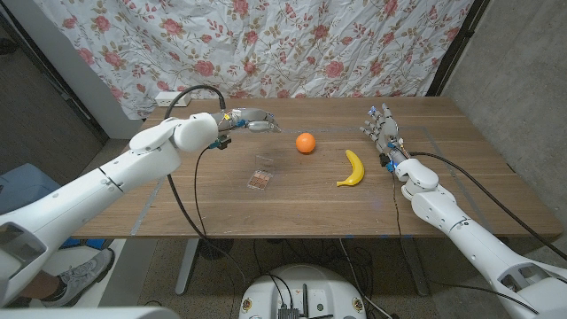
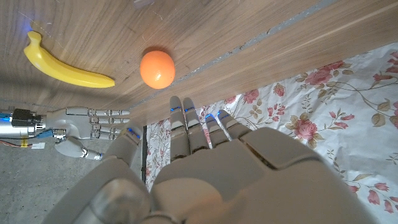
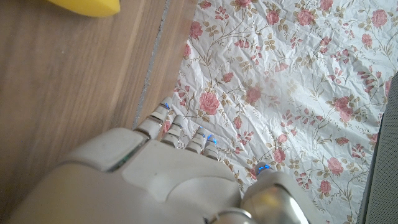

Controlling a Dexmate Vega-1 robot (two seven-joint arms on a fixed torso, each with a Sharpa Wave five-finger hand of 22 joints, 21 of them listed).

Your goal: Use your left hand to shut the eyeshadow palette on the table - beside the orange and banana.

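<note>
Eyeshadow palette (image 1: 260,180) is sitting open on the counter (image 1: 221,208), near the orange (image 1: 306,143), on its left and closer to the robot; the banana (image 1: 353,168) is lying on the orange's other side. Left hand (image 1: 251,120) is hovering above the counter left of the orange, farther back than the palette, fingers (image 2: 186,124) partly bent, holding nothing. Right hand (image 1: 384,129) is waiting beyond the banana, fingers apart, empty. Palette looks small, light, rigid plastic; probably slides if shoved sideways. The clear lid is hard to make out, looks raised. My call: push the lid's free edge down toward the base, don't grip.
</note>
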